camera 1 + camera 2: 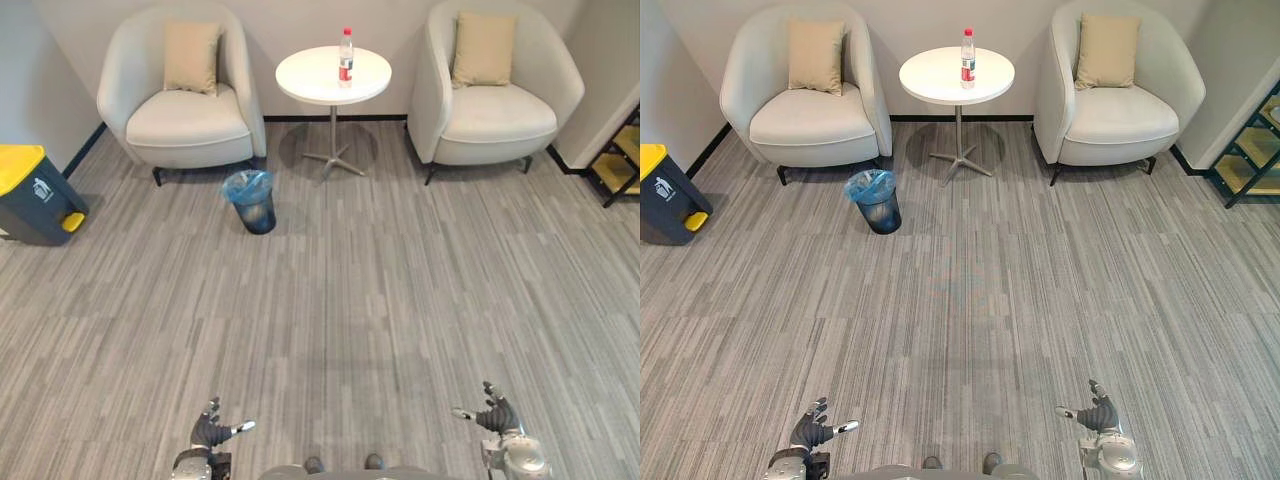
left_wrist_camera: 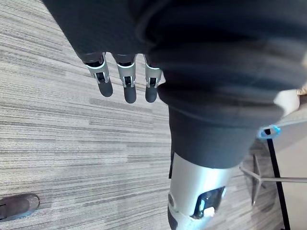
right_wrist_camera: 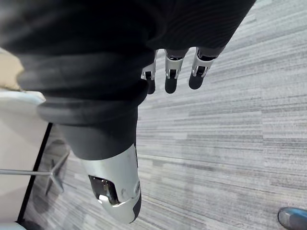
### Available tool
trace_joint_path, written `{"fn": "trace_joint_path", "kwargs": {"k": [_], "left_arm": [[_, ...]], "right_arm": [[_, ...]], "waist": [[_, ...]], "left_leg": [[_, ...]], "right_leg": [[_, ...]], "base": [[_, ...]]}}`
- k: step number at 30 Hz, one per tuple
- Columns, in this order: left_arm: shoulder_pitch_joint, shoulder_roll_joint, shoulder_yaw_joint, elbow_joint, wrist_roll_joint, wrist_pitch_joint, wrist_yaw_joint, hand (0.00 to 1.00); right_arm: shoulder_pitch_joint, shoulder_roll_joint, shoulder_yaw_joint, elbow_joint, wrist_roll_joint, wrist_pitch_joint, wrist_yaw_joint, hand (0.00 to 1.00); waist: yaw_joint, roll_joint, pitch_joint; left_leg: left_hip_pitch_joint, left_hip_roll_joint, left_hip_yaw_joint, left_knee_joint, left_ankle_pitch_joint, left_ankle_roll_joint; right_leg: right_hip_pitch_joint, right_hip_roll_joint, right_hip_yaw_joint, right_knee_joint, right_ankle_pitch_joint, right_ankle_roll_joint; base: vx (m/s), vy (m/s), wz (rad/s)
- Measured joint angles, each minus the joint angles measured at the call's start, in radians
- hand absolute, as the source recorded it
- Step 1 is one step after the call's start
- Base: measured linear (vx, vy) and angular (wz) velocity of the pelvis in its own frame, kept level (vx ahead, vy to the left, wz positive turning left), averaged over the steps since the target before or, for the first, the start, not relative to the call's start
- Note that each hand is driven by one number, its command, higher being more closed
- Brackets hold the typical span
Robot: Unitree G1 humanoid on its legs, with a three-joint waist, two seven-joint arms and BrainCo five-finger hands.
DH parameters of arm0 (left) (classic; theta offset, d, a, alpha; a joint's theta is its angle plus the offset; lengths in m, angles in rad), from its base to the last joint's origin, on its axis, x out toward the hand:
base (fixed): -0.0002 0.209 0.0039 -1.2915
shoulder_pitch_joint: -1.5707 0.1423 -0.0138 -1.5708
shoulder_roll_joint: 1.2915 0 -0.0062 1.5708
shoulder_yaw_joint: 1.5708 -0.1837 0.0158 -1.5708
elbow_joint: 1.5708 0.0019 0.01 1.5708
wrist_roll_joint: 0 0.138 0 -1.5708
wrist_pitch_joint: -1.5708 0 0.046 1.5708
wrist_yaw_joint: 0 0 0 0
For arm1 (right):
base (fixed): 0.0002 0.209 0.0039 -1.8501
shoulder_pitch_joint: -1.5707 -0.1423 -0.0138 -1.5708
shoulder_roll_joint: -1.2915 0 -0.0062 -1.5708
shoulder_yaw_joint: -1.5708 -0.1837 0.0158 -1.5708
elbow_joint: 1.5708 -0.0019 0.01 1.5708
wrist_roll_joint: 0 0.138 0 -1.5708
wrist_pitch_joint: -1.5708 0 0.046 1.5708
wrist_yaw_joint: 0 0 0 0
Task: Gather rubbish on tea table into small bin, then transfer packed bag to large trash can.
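Fingers [image 2: 128, 90] straight; bottle [image 1: 345, 57] on tea table [image 1: 312, 76]

Bottle [image 1: 967, 45] upright on round table [image 1: 935, 80] — small bin [image 1: 878, 203] nearby.

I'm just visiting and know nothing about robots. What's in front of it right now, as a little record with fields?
Rubbish: one bottle upright on the round white table
Small bin: blue-lined, on the floor by the left armchair
Large trash can: dark, yellow lid, far left
Left robot hand: open, empty, above the carpet
Right robot hand: open, empty, above the carpet
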Motion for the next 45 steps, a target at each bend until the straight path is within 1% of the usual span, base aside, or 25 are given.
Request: {"fn": "trace_joint_path", "kwargs": {"k": [1,2,6,13,17,21,23,25,28,29,31,32,33,34,35,36,37,38,39,40,41,42,43,44,45], "left_arm": [[0.011,0.000,0.000,-0.009,0.000,0.000,0.000,0.00],[0.018,0.000,-0.001,-0.011,0.000,0.000,0.000,0.00],[0.028,0.000,-0.001,-0.011,0.000,0.000,0.000,0.00],[0.028,0.000,-0.001,-0.012,0.000,0.000,0.000,0.00],[0.028,0.000,-0.001,-0.036,-0.001,0.001,0.001,0.00],[0.028,0.000,-0.001,-0.056,-0.002,0.003,0.002,0.00],[0.028,-0.001,-0.001,-0.077,-0.006,0.003,0.003,0.00],[0.027,-0.003,0.000,-0.093,-0.006,0.004,0.004,0.00],[0.029,-0.012,0.000,-0.130,-0.019,0.006,0.004,0.00],[0.032,-0.012,0.000,-0.158,-0.022,0.009,0.004,0.00],[0.034,-0.012,0.000,-0.187,-0.023,0.011,0.006,0.00],[0.034,-0.011,0.000,-0.198,-0.031,0.012,0.006,0.00],[0.028,-0.007,-0.002,-0.207,-0.041,0.018,0.009,0.00],[0.027,-0.002,-0.003,-0.213,-0.041,0.020,0.012,0.00],[0.023,0.011,-0.010,-0.220,-0.041,0.023,0.022,0.00],[0.023,0.017,-0.014,-0.224,-0.042,0.026,0.024,0.00],[0.018,0.019,-0.014,-0.224,-0.042,0.026,0.026,0.00],[-0.002,0.023,-0.014,-0.224,-0.043,0.025,0.031,0.00],[-0.037,0.020,-0.017,-0.224,-0.050,0.025,0.043,0.00],[-0.060,0.016,-0.022,-0.223,-0.051,0.025,0.049,0.00],[-0.069,0.015,-0.026,-0.223,-0.051,0.024,0.050,0.00],[-0.093,0.018,-0.040,-0.220,-0.049,0.022,0.051,0.00],[-0.102,0.009,-0.042,-0.211,-0.049,0.020,0.052,0.00],[-0.112,0.001,-0.045,-0.209,-0.049,0.020,0.054,0.00],[-0.128,-0.010,-0.048,-0.202,-0.049,0.022,0.052,0.00]], "right_arm": [[-0.002,0.000,0.002,-0.003,0.000,0.000,0.000,0.00],[-0.001,0.000,0.007,-0.009,0.000,0.000,-0.001,0.00],[0.000,0.000,0.028,-0.009,-0.001,0.001,-0.001,0.00],[-0.004,0.000,0.029,-0.009,0.004,0.002,-0.002,0.00],[-0.005,0.000,0.023,-0.009,0.014,0.004,-0.003,0.00],[-0.014,0.002,0.002,-0.009,0.027,0.006,-0.004,0.00],[-0.032,0.003,-0.013,-0.009,0.046,0.009,-0.007,0.00],[-0.048,0.003,-0.013,-0.009,0.054,0.014,-0.008,0.00],[-0.069,0.005,-0.013,-0.009,0.055,0.022,-0.014,0.00],[-0.079,0.007,-0.013,-0.012,0.057,0.023,-0.024,0.00],[-0.083,0.010,-0.013,-0.020,0.067,0.025,-0.026,0.00],[-0.084,0.016,-0.013,-0.024,0.078,0.027,-0.027,0.00],[-0.086,0.027,-0.008,-0.035,0.087,0.030,-0.027,0.00],[-0.085,0.033,-0.003,-0.045,0.088,0.033,-0.027,0.00],[-0.084,0.045,0.001,-0.059,0.088,0.041,-0.027,0.00],[-0.084,0.042,0.011,-0.061,0.088,0.041,-0.027,0.00],[-0.085,0.040,0.014,-0.062,0.089,0.041,-0.027,0.00],[-0.089,0.037,0.020,-0.066,0.091,0.042,-0.027,0.00],[-0.091,0.030,0.020,-0.092,0.094,0.042,-0.028,0.00],[-0.099,0.017,0.022,-0.104,0.095,0.040,-0.028,0.00],[-0.103,0.010,0.023,-0.109,0.096,0.040,-0.029,0.00],[-0.096,0.001,0.025,-0.123,0.096,0.039,-0.037,0.00],[-0.094,-0.008,0.028,-0.121,0.096,0.040,-0.042,0.00],[-0.118,-0.010,0.031,-0.122,0.096,0.042,-0.045,0.00],[-0.131,-0.009,0.031,-0.124,0.096,0.042,-0.045,0.00]], "waist": [[-0.012,0.000,0.000],[-0.014,0.000,0.000],[-0.015,0.001,-0.001],[-0.014,0.004,-0.003],[-0.015,0.007,-0.004],[-0.015,0.010,-0.004],[-0.014,0.009,-0.002],[-0.012,0.012,0.005],[-0.003,0.017,0.014],[0.014,0.017,0.017],[0.014,0.011,0.024],[0.012,0.004,0.035],[0.013,0.001,0.051],[0.011,-0.003,0.061],[0.005,-0.013,0.078],[0.005,-0.005,0.089],[0.002,-0.005,0.090],[-0.014,-0.009,0.098],[-0.032,0.006,0.111],[-0.047,0.012,0.115],[-0.049,0.023,0.120],[-0.052,0.026,0.124],[-0.054,0.043,0.129],[-0.045,0.066,0.135],[-0.048,0.066,0.140]], "left_leg": [[-0.001,0.000,-0.001,-0.001,-0.001,0.001],[-0.001,0.000,-0.001,-0.002,-0.001,0.001],[-0.001,0.001,0.002,-0.003,-0.001,0.001],[0.002,0.009,0.010,-0.016,0.000,0.001],[0.002,0.015,0.011,-0.019,-0.001,0.000],[-0.004,0.016,0.012,-0.014,-0.007,-0.009],[-0.030,0.016,0.016,0.014,-0.022,-0.024],[-0.057,0.019,0.023,0.047,-0.043,-0.001],[-0.105,0.025,0.042,0.116,-0.095,0.009],[-0.139,0.028,0.059,0.164,-0.135,0.017],[-0.166,0.022,0.066,0.223,-0.180,0.029],[-0.162,0.012,0.064,0.240,-0.211,0.045],[-0.154,0.011,0.063,0.261,-0.237,0.052],[-0.143,0.009,0.061,0.268,-0.248,0.057],[-0.110,0.007,0.058,0.273,-0.273,0.062],[-0.081,0.013,0.051,0.273,-0.295,0.063],[-0.068,0.017,0.043,0.271,-0.304,0.059],[-0.038,0.028,0.022,0.258,-0.315,0.050],[0.001,0.051,-0.008,0.227,-0.329,0.038],[0.032,0.072,-0.032,0.198,-0.329,0.027],[0.052,0.083,-0.044,0.179,-0.328,0.012],[0.079,0.100,-0.068,0.181,-0.327,-0.023],[0.092,0.123,-0.075,0.201,-0.330,-0.043],[0.089,0.161,-0.074,0.255,-0.308,-0.092],[0.042,0.161,-0.080,0.375,-0.209,-0.135]], "right_leg": [[-0.001,0.000,-0.004,0.001,0.000,0.000],[-0.002,0.000,-0.004,0.002,0.001,-0.001],[-0.003,0.000,-0.004,0.001,0.003,-0.003],[-0.003,0.010,-0.001,-0.011,0.007,-0.008],[-0.002,0.016,-0.003,-0.015,0.007,-0.008],[-0.005,0.017,-0.002,-0.011,0.003,-0.004],[-0.025,0.014,0.009,0.001,-0.002,-0.003],[-0.050,0.014,0.016,0.025,-0.014,-0.008],[-0.103,0.015,0.034,0.082,-0.053,0.002],[-0.152,0.012,0.046,0.160,-0.097,0.012],[-0.209,-0.004,0.046,0.278,-0.165,0.045],[-0.257,-0.019,0.038,0.406,-0.193,0.071],[-0.336,-0.033,0.013,0.589,-0.193,0.085],[-0.379,-0.045,-0.002,0.674,-0.199,0.093],[-0.426,-0.062,-0.034,0.768,-0.218,0.074],[-0.459,-0.072,-0.075,0.758,-0.235,0.057],[-0.474,-0.074,-0.093,0.732,-0.241,0.060],[-0.504,-0.075,-0.110,0.669,-0.240,0.061],[-0.564,-0.068,-0.125,0.583,-0.213,0.064],[-0.591,-0.046,-0.137,0.495,-0.161,0.053],[-0.593,-0.037,-0.136,0.414,-0.109,0.045],[-0.601,-0.026,-0.135,0.354,0.052,0.001],[-0.598,-0.015,-0.137,0.390,0.068,-0.062],[-0.601,-0.006,-0.168,0.447,0.050,-0.088],[-0.587,-0.021,-0.182,0.507,0.029,-0.118]], "base": [[-0.04,-0.001,0.04],[-0.05,-0.001,0.03],[-0.04,-0.006,-0.01],[0.01,-0.018,-0.04],[0.03,-0.027,-0.02],[0.01,-0.008,0.00],[0.00,0.001,-0.05],[0.00,0.019,-0.10],[0.00,0.035,-0.21],[0.04,0.058,-0.32],[0.08,0.065,-0.18],[0.15,0.061,-0.07],[0.17,0.050,-0.03],[0.24,0.030,-0.01],[0.25,0.017,-0.01],[0.36,0.023,0.01],[0.43,0.011,0.26],[0.70,-0.053,0.68],[0.67,-0.093,0.85],[0.61,-0.112,0.79],[0.71,-0.128,0.69],[0.73,-0.139,0.55],[0.76,-0.144,0.31],[0.62,-0.156,0.21],[0.78,-0.200,0.36]]}}
